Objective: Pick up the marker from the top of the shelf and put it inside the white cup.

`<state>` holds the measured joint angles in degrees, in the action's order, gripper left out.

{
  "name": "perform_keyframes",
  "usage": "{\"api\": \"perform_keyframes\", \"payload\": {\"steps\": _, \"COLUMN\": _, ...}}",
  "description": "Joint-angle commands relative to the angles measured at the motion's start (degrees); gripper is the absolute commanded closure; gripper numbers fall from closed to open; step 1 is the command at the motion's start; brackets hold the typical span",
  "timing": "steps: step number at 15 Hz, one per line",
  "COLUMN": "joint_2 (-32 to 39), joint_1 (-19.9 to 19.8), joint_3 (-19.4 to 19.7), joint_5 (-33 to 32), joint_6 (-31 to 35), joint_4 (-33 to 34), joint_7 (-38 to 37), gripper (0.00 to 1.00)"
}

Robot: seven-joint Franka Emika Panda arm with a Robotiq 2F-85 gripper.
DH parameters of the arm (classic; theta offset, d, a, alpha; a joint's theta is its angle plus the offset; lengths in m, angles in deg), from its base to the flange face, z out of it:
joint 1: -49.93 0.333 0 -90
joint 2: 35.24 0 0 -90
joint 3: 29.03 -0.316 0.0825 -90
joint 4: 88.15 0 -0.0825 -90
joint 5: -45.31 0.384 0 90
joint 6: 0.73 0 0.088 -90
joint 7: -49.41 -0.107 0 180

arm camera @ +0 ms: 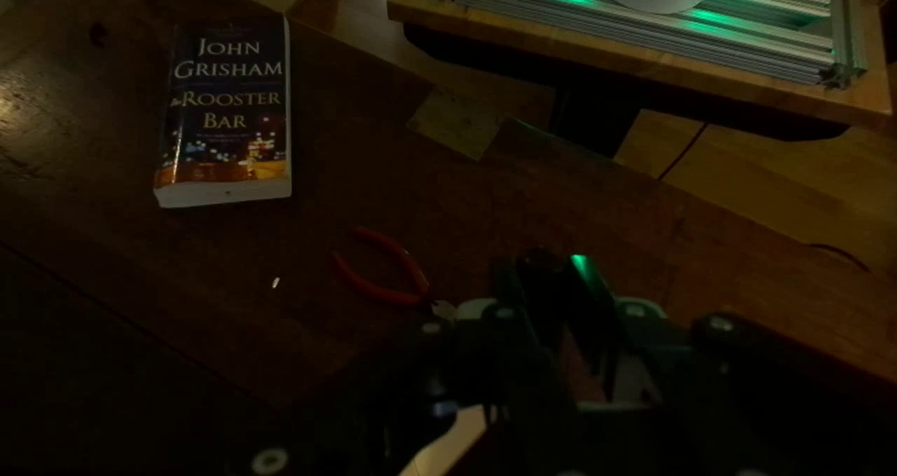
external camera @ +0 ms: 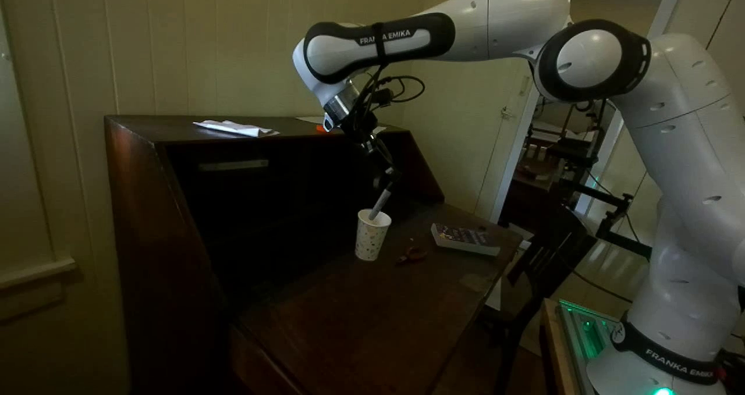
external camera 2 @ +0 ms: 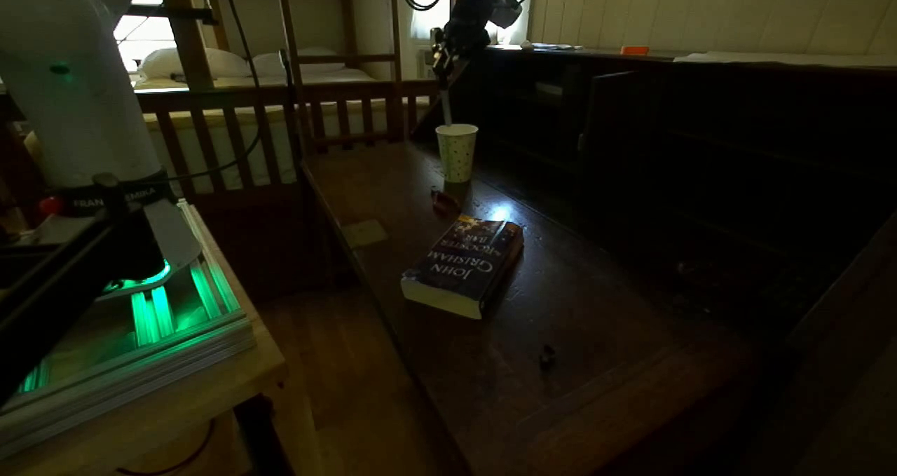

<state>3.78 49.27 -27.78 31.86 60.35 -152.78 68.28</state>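
The marker, a thin greyish stick, slants down out of the claw, whose fingers are pinching its upper end, and its lower end is at the mouth of the white paper cup; in an exterior view I see that end against the opening, though how deep it sits I can't tell. The cup, speckled all over, stands upright just below the claw on the dark wooden tabletop. Near the cup, also lower than the claw, lies a small pair of red-handled pliers, handles spread apart, as the wrist view shows best. Farther from the claw, past the pliers, a paperback lies face up, and I can read John Grisham and Rooster Bar on its cover. Farther still from the claw is a small dark object, too dim to name. The shelf, a big dark brown cabinet with a slanted side, rises next to the claw, its top higher than the fingertips; up there I see folded white paper and something small and orange. Above the claw stretches the white Franka arm, its base well apart from the claw on a wooden stand lit green. Beyond the claw, in an exterior view, I make out a wooden bed with a slatted rail and pale pillows.
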Motion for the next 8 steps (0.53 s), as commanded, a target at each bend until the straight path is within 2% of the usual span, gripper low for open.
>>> {"api": "perform_keyframes", "payload": {"steps": 1, "joint_2": -0.5, "joint_1": -0.6, "joint_3": -1.0, "joint_5": -3.1, "joint_6": 1.8, "joint_4": -2.5, "joint_7": 2.3, "gripper": 0.95}}
{"api": "perform_keyframes", "payload": {"steps": 3, "joint_2": -0.7, "joint_1": -0.9, "joint_3": -1.0, "joint_5": -3.2, "joint_6": 3.4, "joint_4": -4.0, "joint_7": 2.8, "gripper": 0.95}}
{"api": "perform_keyframes", "payload": {"steps": 8, "joint_2": -2.1, "joint_1": -1.5, "joint_3": -1.1, "joint_5": -3.0, "joint_6": 12.5, "joint_4": -10.8, "joint_7": 2.5, "gripper": 0.95}}
